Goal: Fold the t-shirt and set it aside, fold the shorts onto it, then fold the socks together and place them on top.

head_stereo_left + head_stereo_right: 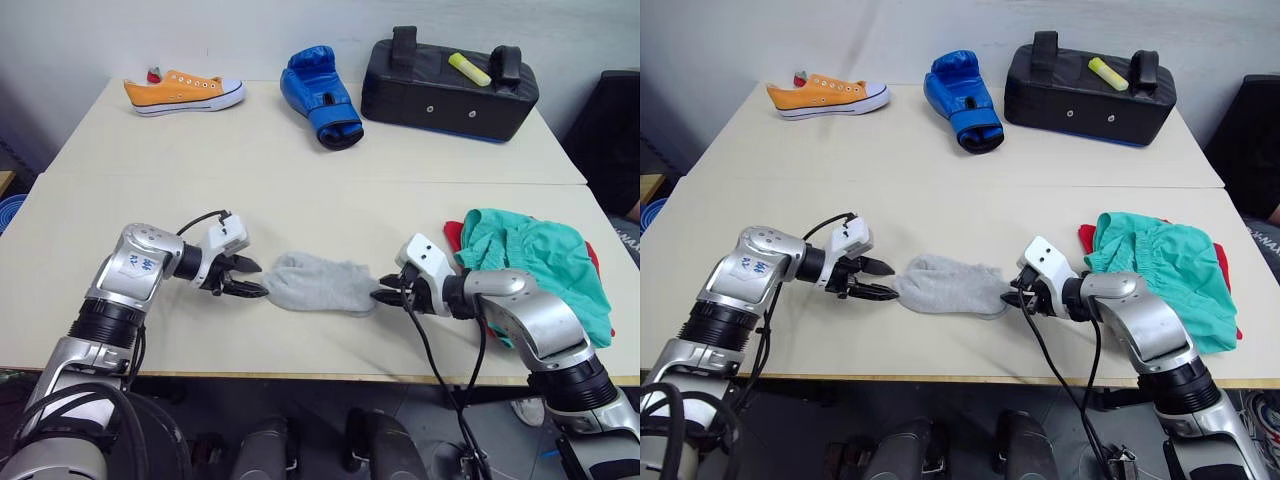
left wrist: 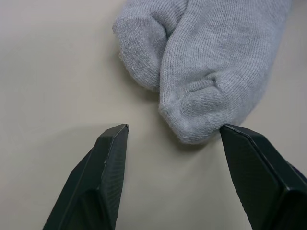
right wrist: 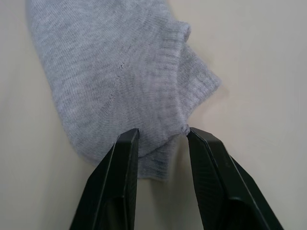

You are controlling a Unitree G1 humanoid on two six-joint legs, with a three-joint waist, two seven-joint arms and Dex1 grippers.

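The grey socks [image 1: 320, 285] lie flat on the table's near middle. At their toe end my left gripper [image 1: 255, 278] is open, one fingertip [image 2: 112, 143] on bare table and the other beside the sock's tip [image 2: 201, 115]. My right gripper [image 1: 385, 295] is closing on the ribbed cuff [image 3: 192, 81] at the opposite end, with cloth between its fingers. The teal shorts [image 1: 535, 260] are bunched at the right, on top of the red t-shirt [image 1: 452, 235]. Of the t-shirt, only red edges show.
An orange sneaker [image 1: 185, 93], a blue boxing glove [image 1: 320, 95] and a black pad [image 1: 445, 85] with a yellow stick on it stand along the far side. A seam [image 1: 300, 178] crosses the table. The front edge [image 1: 300, 372] runs just below the socks.
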